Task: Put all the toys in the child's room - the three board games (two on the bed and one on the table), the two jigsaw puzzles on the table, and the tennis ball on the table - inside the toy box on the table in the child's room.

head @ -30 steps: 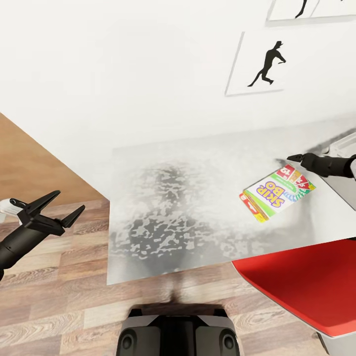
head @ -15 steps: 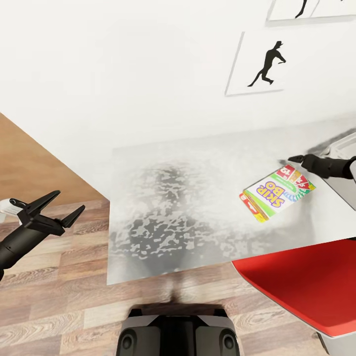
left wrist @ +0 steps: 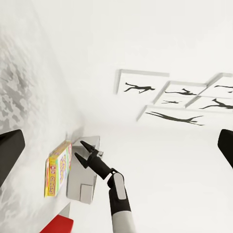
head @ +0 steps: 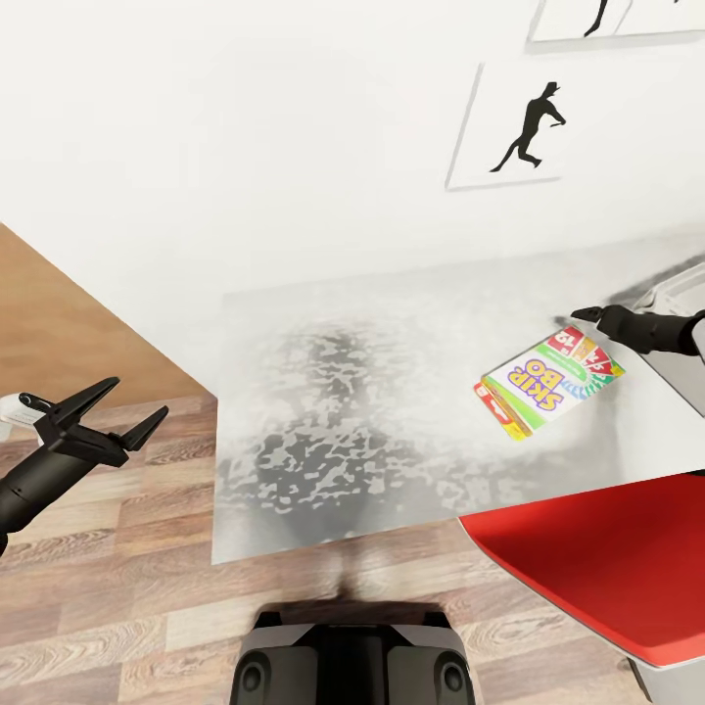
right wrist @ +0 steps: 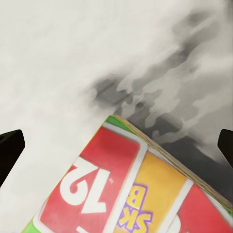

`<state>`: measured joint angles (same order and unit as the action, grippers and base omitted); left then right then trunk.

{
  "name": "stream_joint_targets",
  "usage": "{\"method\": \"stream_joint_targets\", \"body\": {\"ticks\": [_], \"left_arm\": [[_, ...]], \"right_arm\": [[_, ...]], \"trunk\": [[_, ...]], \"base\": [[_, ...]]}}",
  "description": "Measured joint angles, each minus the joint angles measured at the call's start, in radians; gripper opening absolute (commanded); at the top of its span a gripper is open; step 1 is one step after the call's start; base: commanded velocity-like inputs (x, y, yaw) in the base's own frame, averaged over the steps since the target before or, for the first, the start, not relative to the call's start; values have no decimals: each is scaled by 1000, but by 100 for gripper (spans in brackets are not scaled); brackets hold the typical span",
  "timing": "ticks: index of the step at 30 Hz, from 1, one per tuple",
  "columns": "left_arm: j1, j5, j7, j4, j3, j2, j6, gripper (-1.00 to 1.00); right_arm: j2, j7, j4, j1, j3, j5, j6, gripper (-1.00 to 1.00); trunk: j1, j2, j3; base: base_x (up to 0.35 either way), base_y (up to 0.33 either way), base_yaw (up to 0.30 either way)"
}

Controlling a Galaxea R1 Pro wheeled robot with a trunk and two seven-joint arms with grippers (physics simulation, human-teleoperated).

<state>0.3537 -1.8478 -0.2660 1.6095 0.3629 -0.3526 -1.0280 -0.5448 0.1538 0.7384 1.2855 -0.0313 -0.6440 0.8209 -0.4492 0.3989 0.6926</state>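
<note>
- White wall point(head: 245, 117) fills the far side of the room; black silhouette figure prints point(head: 534, 127) hang on it to the right.
- Wood-plank floor point(head: 108, 597) runs along the near and left side, below the worktop's edge.
- Worktop point(head: 372, 411): a flat white top with mottled grey shading across its middle. Its near edge runs just ahead of the robot's base point(head: 352, 661).
- Red seat point(head: 607, 568) sits at the lower right, tucked partly under the worktop's near corner.
- Toy box point(head: 685, 289): a pale grey rim is visible at the right edge of the head view, on the worktop behind the right arm. In the left wrist view it point(left wrist: 85, 170) stands just beyond the game box.
- Game box point(head: 550, 380): a colourful box lettered "SKIP BO" lies flat on the worktop towards its right end, near the toy box. The right wrist view shows its red "12" panel point(right wrist: 107, 189) close below the camera.
- Left gripper point(head: 117, 411): held off the worktop's left side, over the floor, jaws spread wide and empty.
- Right gripper point(head: 586, 314): hovering just beyond the far corner of the game box, jaws open and holding nothing; the left wrist view point(left wrist: 82, 151) confirms the parted tips.
</note>
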Motion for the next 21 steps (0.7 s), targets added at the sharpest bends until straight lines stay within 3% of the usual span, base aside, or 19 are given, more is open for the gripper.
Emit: {"method": "stream_joint_targets", "body": {"ticks": [21], "left_arm": [[0,0,0,0,2,0,0,100]], "right_arm": [[5,7,5,-7,4,25,-14,100]], "trunk": [[0,0,0]], "base": [[0,0,0]]}}
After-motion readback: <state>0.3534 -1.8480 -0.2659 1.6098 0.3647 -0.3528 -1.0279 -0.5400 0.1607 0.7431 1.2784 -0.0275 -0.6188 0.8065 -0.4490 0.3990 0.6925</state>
